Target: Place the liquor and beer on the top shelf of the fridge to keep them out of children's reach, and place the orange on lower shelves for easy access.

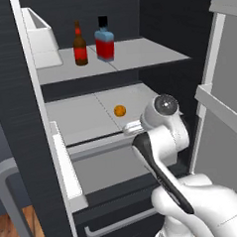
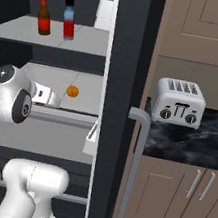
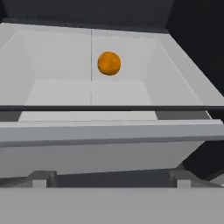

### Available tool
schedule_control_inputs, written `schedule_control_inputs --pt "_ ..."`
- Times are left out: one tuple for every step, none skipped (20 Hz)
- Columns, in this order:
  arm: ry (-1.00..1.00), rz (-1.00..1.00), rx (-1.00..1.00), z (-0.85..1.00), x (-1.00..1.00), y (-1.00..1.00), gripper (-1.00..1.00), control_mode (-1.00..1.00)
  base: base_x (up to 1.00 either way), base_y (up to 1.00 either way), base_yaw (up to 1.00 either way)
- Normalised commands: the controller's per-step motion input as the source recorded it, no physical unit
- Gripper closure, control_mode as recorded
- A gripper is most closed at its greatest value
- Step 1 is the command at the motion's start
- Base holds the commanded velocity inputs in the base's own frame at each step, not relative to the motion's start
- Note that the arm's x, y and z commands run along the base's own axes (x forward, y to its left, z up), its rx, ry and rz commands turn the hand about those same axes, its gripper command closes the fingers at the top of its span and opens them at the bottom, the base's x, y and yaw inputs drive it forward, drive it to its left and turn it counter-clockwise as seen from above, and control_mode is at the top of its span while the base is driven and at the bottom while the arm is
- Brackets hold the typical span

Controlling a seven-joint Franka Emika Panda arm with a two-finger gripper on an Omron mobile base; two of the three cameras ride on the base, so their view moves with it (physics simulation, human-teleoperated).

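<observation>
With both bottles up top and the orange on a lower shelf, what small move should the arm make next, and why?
Probably draw the open, empty claw straight back out of the fridge: liquor and beer stand on the top shelf, and the orange rests apart on the shelf below.

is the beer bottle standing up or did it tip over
Upright. The beer stands on its base on the top shelf, neck pointing up, beside the liquor.

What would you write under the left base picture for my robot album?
Beer and liquor stand on the fridge's top shelf; the orange sits below.
</observation>
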Motion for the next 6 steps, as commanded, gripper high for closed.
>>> schedule_control_inputs --pt "-0.01 0.00 0.00 0.92 -0.36 0.06 -1.00 -1.00 0.00 0.00 0.00" --pt "-0.03 0.00 0.00 0.89 -0.32 0.10 -1.00 -1.00 0.00 0.00 0.00" --pt "-0.03 0.00 0.00 0.86 -0.32 0.10 -1.00 -1.00 0.00 0.00 0.00" --pt "-0.02 0.00 0.00 0.81 -0.32 0.11 -1.00 -1.00 0.00 0.00 0.00" --pt "0.00 0.00 0.00 0.76 -0.36 0.11 -1.00 -1.00 0.00 0.00 0.00" --pt "0.00 0.00 0.00 0.75 -0.36 0.11 -1.00 -1.00 0.00 0.00 0.00"
